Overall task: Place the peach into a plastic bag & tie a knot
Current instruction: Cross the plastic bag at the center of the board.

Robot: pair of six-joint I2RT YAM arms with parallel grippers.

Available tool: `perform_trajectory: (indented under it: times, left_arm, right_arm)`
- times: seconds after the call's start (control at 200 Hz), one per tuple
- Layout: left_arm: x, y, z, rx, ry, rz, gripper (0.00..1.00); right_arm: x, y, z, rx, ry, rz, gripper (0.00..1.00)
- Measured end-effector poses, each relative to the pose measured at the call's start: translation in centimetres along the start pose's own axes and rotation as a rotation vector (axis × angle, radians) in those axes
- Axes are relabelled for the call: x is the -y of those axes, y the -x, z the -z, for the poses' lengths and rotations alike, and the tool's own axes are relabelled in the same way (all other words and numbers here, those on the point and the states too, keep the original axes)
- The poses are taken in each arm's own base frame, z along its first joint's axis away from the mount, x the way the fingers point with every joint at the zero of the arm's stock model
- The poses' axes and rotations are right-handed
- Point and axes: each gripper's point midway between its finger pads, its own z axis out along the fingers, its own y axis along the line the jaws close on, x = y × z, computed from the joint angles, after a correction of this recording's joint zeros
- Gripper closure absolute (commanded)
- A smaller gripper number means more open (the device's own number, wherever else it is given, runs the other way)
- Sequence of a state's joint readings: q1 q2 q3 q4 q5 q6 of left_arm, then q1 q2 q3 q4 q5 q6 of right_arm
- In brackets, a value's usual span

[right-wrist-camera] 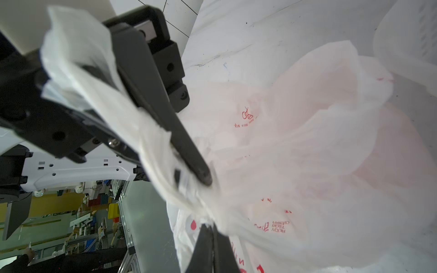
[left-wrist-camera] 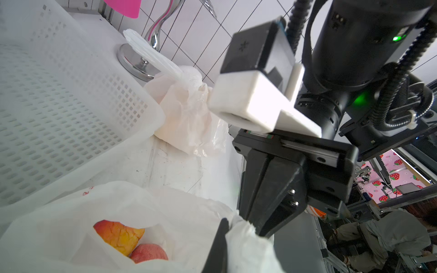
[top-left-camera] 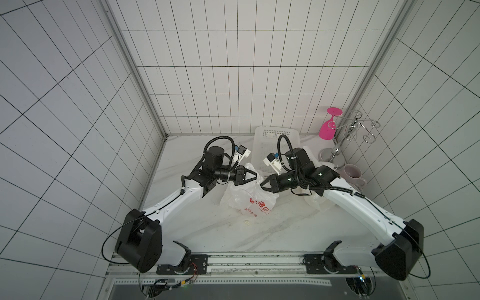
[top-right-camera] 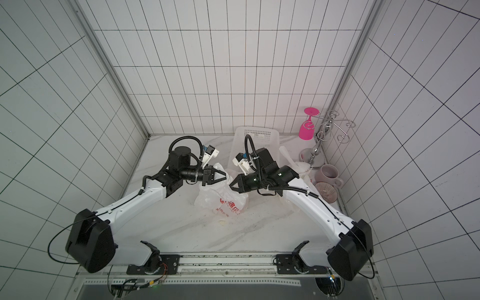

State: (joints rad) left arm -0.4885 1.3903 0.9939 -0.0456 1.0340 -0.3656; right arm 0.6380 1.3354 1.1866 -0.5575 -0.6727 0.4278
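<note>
Reaching in from the left, the left gripper (top-left-camera: 256, 177) is clamped on a bunched handle of the plastic bag (top-left-camera: 246, 198); the right wrist view shows the white strip squeezed between its fingers (right-wrist-camera: 165, 123); the bag sits slumped on the marble table (top-left-camera: 207, 233) between the two arms, with red print on its side; inside it, seen through a gap in the film in the left wrist view, lies the peach (left-wrist-camera: 119, 235), orange and yellow, touching a redder round fruit (left-wrist-camera: 149, 254); just right of the left gripper's tips, the right gripper (top-left-camera: 261, 185) is pinched tight on another gather of the bag's rim, jaws together on the film; the two grippers nearly meet above the bag; behind them stands a white perforated basket (top-left-camera: 275, 145); a second white bag (left-wrist-camera: 189, 123), gathered at its top, lies beside the basket; farther right, a pink glass (top-left-camera: 327, 128) hangs upside down on a chrome rack (top-left-camera: 350, 130); a pale mug (top-left-camera: 352, 175) and a ribbed bowl (top-right-camera: 326, 192) stand near its base.
</note>
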Motion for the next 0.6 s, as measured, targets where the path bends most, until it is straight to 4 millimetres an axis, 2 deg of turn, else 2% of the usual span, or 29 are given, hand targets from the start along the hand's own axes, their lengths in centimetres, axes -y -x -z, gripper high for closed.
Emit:
perform_trajectory:
  times: [0.14,0.465,0.6]
  left_arm:
    - [-0.6,-0.6,0.1,-0.026,0.036,0.007,0.86]
    - [-0.7,-0.9,0.8,-0.034,0.061,-0.012,0.66]
    - [-0.7,-1.4,0.9,-0.048,0.064,-0.014,0.53]
  right_arm:
    - [0.8,0.1,-0.5,0.006,0.005,-0.020,1.00]
    - [0.6,0.2,-0.7,0.011,0.063,-0.046,1.00]
    - [0.4,0.3,-0.8,0.014,0.078,-0.050,1.00]
